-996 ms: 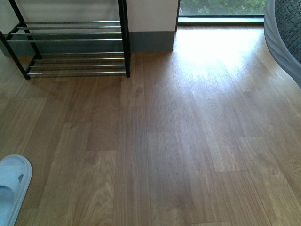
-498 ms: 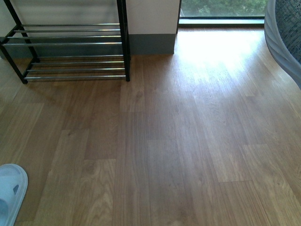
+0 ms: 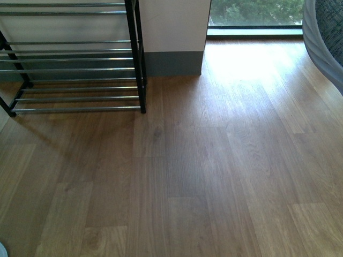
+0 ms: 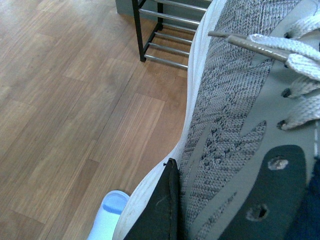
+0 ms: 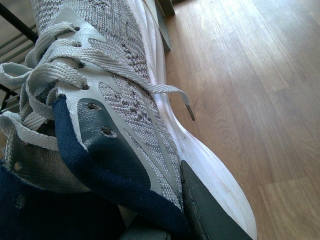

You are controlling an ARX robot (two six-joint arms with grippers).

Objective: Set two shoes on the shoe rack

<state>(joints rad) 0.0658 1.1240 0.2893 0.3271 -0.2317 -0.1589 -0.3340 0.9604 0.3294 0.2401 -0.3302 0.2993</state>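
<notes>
Ahead-left of you, the shoe rack [image 3: 75, 80]; a shoe in each arm
Your left jaws clamp the left shoe [image 4: 235, 125] by its heel side, and the right jaws grip the right shoe [image 5: 130, 100] likewise (one dark pad [image 4: 162, 210] shows against each white sole; its partner is hidden). Both arms hold them clear of the floor [image 3: 203, 176], toes forward, ready, I judge, to slide onto the rods; neither is racked yet.

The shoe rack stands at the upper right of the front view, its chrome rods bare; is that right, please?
Not quite: the shoe rack stands at the upper left, not the upper right, as the front view shows. Its chrome rods are indeed bare.
</notes>
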